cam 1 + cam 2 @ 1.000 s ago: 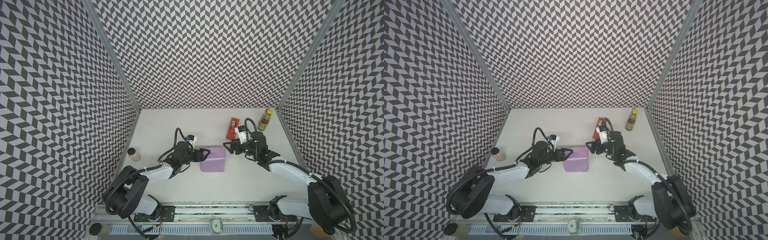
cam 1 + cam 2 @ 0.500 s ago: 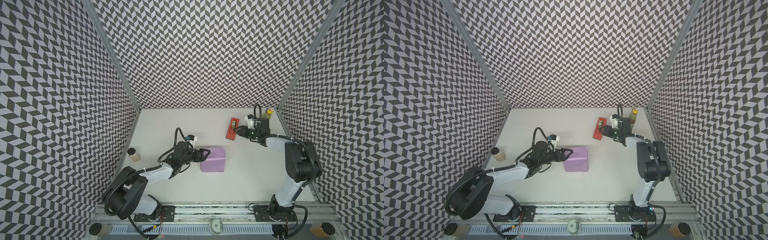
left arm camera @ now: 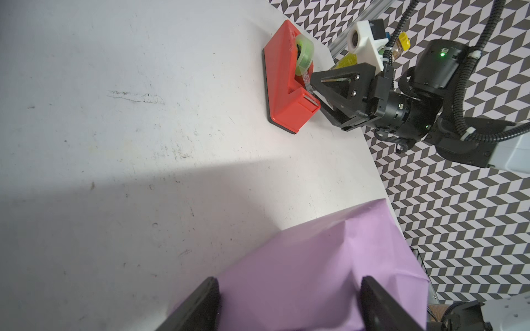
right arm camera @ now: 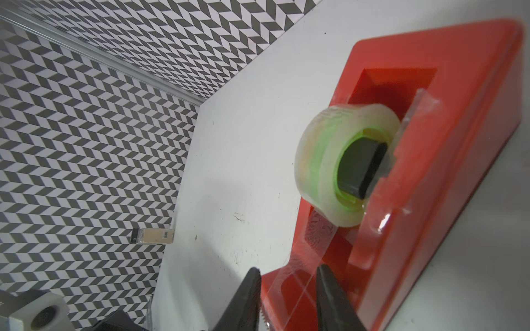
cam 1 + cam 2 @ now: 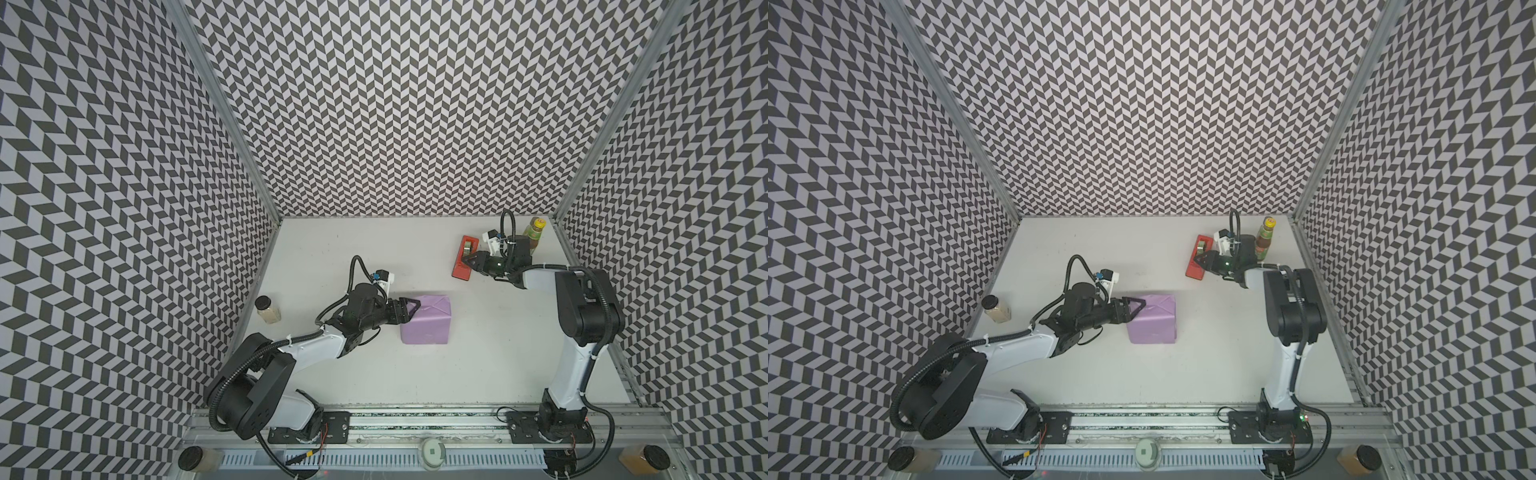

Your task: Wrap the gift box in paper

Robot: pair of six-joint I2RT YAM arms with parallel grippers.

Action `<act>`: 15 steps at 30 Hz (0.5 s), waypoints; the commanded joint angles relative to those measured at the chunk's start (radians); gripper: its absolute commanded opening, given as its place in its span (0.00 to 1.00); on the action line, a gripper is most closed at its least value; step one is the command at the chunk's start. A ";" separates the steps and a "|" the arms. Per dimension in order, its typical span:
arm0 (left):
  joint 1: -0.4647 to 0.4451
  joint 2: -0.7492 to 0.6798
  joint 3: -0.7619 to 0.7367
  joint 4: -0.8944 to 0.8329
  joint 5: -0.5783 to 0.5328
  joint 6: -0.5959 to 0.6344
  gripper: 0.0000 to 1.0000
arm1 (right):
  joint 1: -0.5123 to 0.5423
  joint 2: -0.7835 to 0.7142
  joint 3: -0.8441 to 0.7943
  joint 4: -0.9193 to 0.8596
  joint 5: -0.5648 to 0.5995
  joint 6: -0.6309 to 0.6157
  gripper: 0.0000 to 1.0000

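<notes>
The paper (image 5: 426, 320) (image 5: 1152, 320) shows its lilac face, folded into a squarish parcel at the table's middle. The gift box is hidden inside it. My left gripper (image 5: 411, 311) (image 5: 1136, 309) is open at the parcel's left side. In the left wrist view its fingers (image 3: 200, 301) stand wide apart with the lilac paper (image 3: 329, 272) between them. My right gripper (image 5: 467, 262) (image 4: 288, 286) is at the cutter end of the red tape dispenser (image 5: 460, 270) (image 4: 430, 200). Its jaws stand a narrow gap apart, with the clear tape strip running between them.
A sauce bottle (image 5: 534, 235) stands just behind the right wrist near the back right corner. A small jar (image 5: 268, 309) sits by the left wall. Two more jars (image 5: 193, 459) (image 5: 638, 459) stand at the front corners beside the rail. Patterned walls close three sides.
My right arm swung from beside the parcel back to the tape dispenser, and its jaws narrowed around the tape strip. The left gripper and the parcel stayed put.
</notes>
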 commanded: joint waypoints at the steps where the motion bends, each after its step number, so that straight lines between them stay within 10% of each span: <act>1: -0.004 0.015 -0.039 -0.103 -0.032 0.025 0.77 | -0.003 0.044 0.005 0.070 -0.015 0.052 0.29; 15: -0.004 0.016 -0.048 -0.103 -0.042 0.022 0.75 | -0.004 0.050 -0.112 0.513 -0.082 0.433 0.00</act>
